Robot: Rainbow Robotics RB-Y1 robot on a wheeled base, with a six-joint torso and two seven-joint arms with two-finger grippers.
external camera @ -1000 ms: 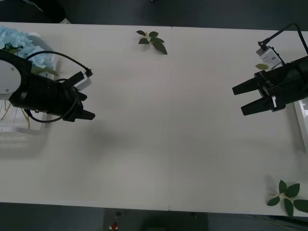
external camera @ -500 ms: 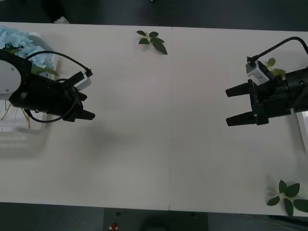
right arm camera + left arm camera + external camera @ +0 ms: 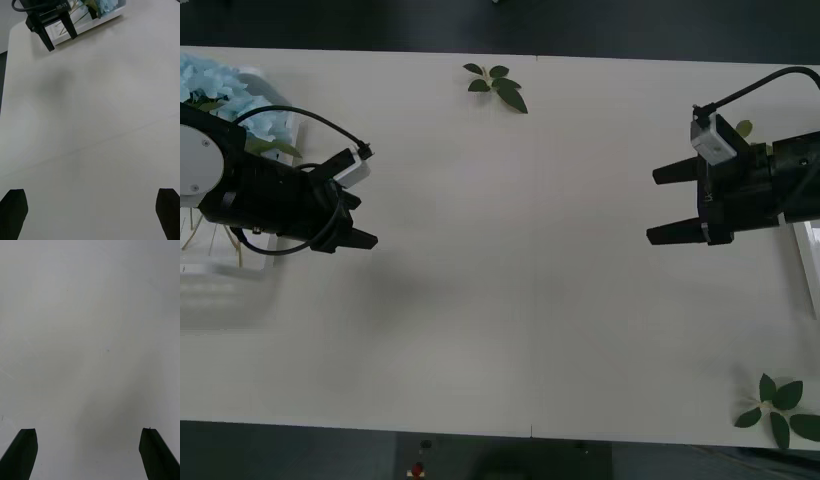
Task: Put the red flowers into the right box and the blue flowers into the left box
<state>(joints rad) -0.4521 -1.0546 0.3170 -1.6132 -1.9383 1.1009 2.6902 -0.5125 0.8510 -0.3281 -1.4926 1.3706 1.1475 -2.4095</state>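
Hovering over the table (image 3: 520,300): left gripper (image 3: 360,222) beside the left box (image 3: 220,290) holding blue flowers (image 3: 215,85), fingers spread wide, empty; right gripper (image 3: 664,205) opposite, likewise wide, empty.

Front view straight down on the table (image 3: 510,250), wrist views low across it (right wrist sharing the blue flowers (image 3: 108,5))

Pale sky-blue flowers (image 3: 220,85), white left box (image 3: 220,285), off-white table (image 3: 520,280), black fingers (image 3: 670,175), green leaf sprigs (image 3: 498,85)
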